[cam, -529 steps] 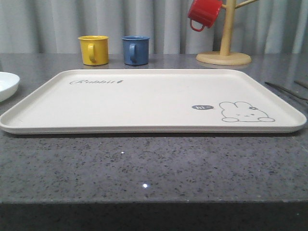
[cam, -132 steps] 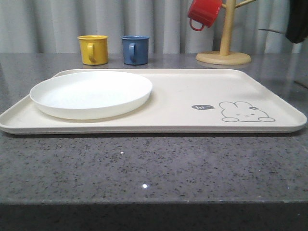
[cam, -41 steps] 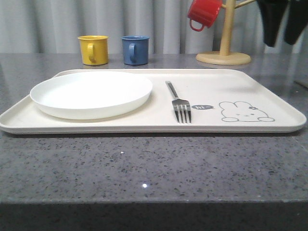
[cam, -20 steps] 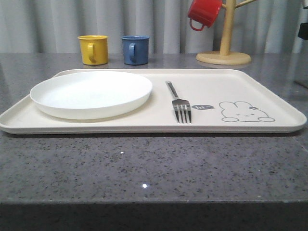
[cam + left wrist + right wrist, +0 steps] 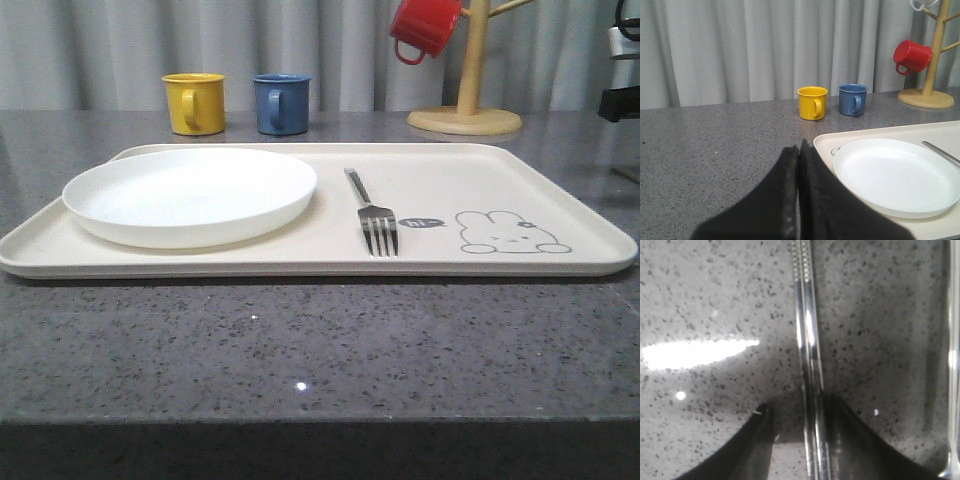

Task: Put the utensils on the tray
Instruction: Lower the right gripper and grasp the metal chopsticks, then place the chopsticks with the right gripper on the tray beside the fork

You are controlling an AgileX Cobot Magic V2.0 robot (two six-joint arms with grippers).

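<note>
The right claw [image 5: 797, 427] is down at the stone counter, its two dark fingers [image 5: 757, 440] parted and standing either side of the pair of chopsticks [image 5: 807, 365]. The sticks lie side by side, flat on the counter, running straight out from between the fingers. The fingers look near the metal but not pressed on it, so I judge the claw open and nothing gripped yet. Off to one side of this claw, well apart from the chopsticks, another slim shiny handle [image 5: 952, 365] lies on the counter; it may be the spoon, though too little of it is visible to be sure.

A second ago this arm hung high over the far right of the table; from the front camera it has since come lower at the right edge, where a bit of it [image 5: 622, 75] is visible. That suggests it has gone down for the next utensil after the fork.

The left claw [image 5: 799, 190] is pressed shut with nothing between its fingers, hovering above the counter just beside the tray's [image 5: 560, 180] near corner. Just beyond it, the white plate [image 5: 190, 195] sits on the tray, and further along the fork [image 5: 372, 212] lies on the tray too, between the plate and the rabbit drawing, unchanged from half a second ago.

So plate and fork are done; chopsticks and spoon remain. The next move is probably closing on the thin sticks, which could slip or split apart.
</note>
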